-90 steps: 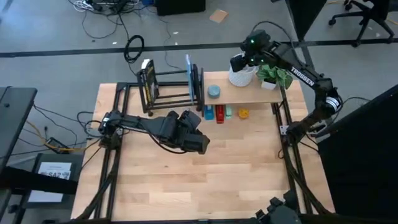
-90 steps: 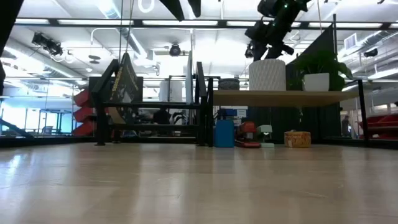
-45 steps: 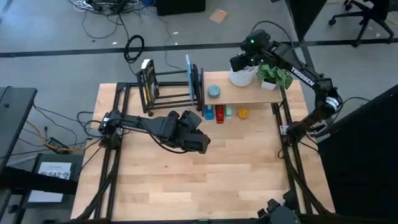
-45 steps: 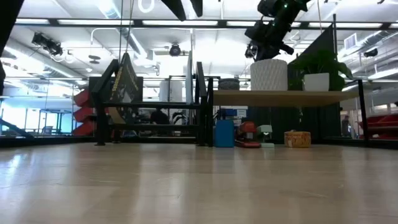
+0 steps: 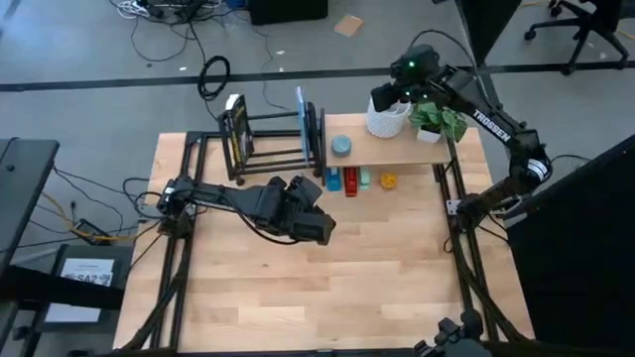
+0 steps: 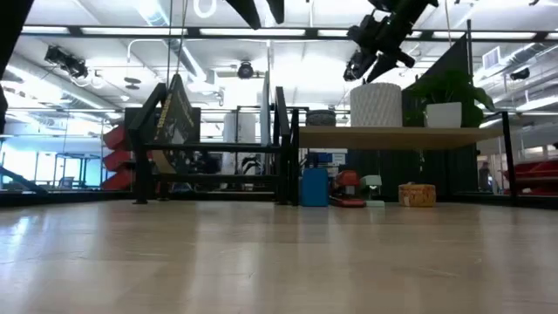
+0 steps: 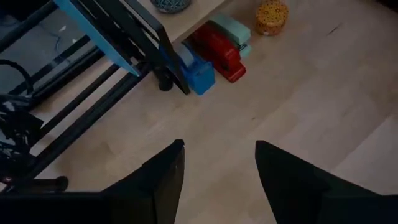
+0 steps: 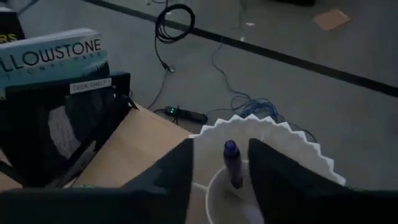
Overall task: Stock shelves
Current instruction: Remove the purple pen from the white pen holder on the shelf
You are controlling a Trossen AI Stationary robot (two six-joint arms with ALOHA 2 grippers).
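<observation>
The shelves stand at the table's far edge: a black bar rack (image 5: 273, 139) holding books, and beside it a wooden board on black legs (image 5: 397, 151). On the board sit a white ribbed pot (image 5: 385, 121), a grey bowl (image 5: 341, 146) and a potted plant (image 5: 438, 122). A purple pen (image 8: 231, 163) stands upright in the white pot. My right gripper (image 8: 221, 149) hangs open above the pot (image 6: 377, 105), a finger on either side of the pen, clear of it. My left gripper (image 5: 322, 228) is open over the middle of the table, with nothing between its fingers (image 7: 219, 146).
Under the board, on the tabletop, lie a blue box (image 7: 194, 67), a red stapler (image 7: 221, 55), a teal piece (image 7: 233, 31) and a yellow round thing (image 7: 272, 15). Bare tabletop (image 5: 377, 268) stretches from there toward the near edge.
My right gripper has risen a little above the white pot and tipped; the pot and pen stay where they were.
</observation>
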